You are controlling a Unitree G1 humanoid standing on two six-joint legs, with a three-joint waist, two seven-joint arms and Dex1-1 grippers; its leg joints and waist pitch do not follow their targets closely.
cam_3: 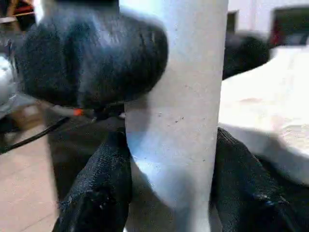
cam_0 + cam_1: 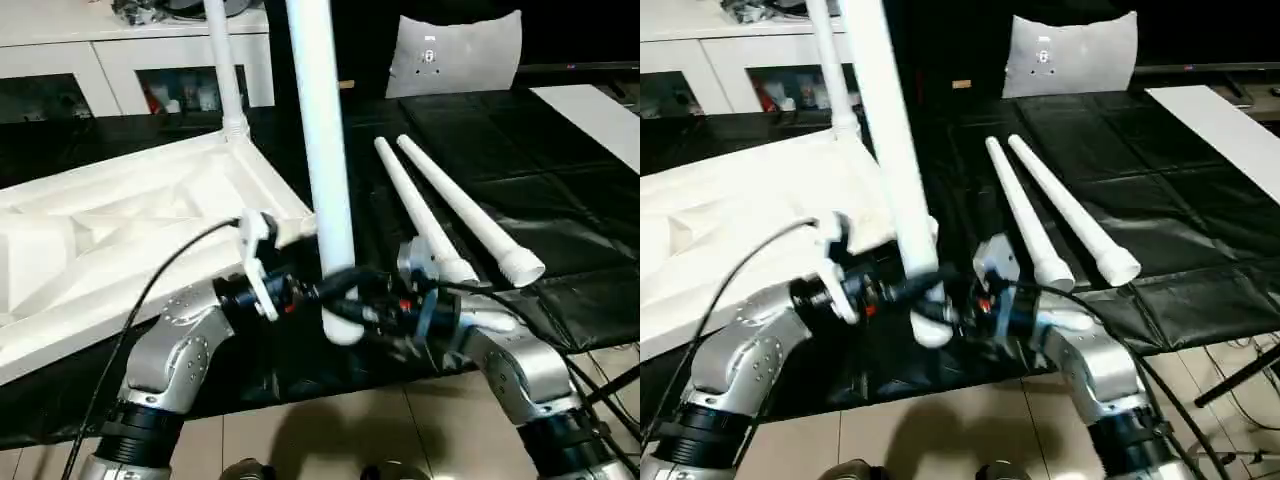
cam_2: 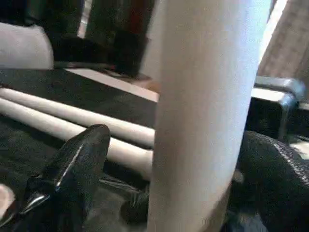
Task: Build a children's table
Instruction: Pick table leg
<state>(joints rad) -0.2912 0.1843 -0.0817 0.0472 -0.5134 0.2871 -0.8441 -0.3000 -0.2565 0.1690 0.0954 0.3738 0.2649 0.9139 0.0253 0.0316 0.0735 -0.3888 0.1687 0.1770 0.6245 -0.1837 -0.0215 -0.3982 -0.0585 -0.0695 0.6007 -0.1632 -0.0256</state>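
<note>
The white plastic table top (image 2: 130,230) lies upside down on the black mat, its ribbed underside facing up. One leg (image 2: 226,70) stands upright in its far corner socket. A second white leg (image 2: 325,160) stands almost upright in front of me, just beside the top's near corner. Two more tapered legs (image 2: 455,215) lie side by side on the mat.

No text, label or number is legible on anything.
</note>
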